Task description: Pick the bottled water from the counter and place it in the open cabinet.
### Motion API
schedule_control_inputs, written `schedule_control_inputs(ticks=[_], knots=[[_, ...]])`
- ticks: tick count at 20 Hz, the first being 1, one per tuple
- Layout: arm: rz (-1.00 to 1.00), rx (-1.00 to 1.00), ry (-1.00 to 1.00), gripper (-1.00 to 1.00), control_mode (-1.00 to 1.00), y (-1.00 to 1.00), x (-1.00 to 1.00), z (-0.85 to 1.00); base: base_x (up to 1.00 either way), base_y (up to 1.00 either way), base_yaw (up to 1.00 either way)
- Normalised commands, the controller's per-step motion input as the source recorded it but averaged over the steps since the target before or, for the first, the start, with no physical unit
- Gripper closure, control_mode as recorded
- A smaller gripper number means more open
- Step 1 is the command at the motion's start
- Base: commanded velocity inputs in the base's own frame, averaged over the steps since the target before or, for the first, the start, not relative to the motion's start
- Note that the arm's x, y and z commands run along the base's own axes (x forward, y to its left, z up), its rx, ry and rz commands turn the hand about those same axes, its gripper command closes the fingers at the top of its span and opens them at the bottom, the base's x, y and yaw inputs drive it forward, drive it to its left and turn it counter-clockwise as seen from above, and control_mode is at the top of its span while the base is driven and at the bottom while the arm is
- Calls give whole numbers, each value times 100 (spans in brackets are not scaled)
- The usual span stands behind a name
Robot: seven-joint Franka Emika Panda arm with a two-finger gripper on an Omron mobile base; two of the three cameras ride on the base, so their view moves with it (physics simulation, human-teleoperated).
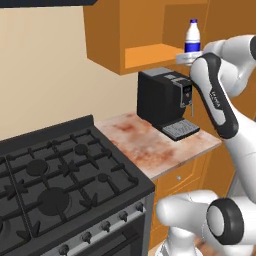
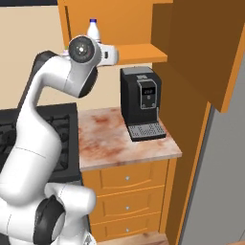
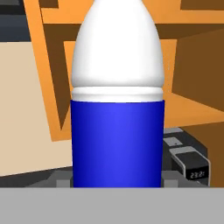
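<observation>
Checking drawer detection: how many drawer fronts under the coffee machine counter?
3, stacked under the marbled top in the right base view: top, middle, bottom. More may hide behind the arm.

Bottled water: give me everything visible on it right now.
The bottled water is a small bottle with a whitish rounded upper body, a deep blue label band around the lower body and a blue cap, seen in the left base view. It looks like smooth plastic. It stands upright, lifted off the counter at the height of the cabinet shelf, at its open front. The pincer is shut on its lower part; nothing else visibly touches it.
</observation>
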Motion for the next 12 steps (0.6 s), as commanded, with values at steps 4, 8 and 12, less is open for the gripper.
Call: schedule_control_inputs(ticks=[4,8,12], knots=[[4,0,3,100,-100,0,55,0,0,0,0],[1,0,1,100,-100,0,61,0,0,0,0],[0,0,0,100,-100,0,66,0,0,0,0]])
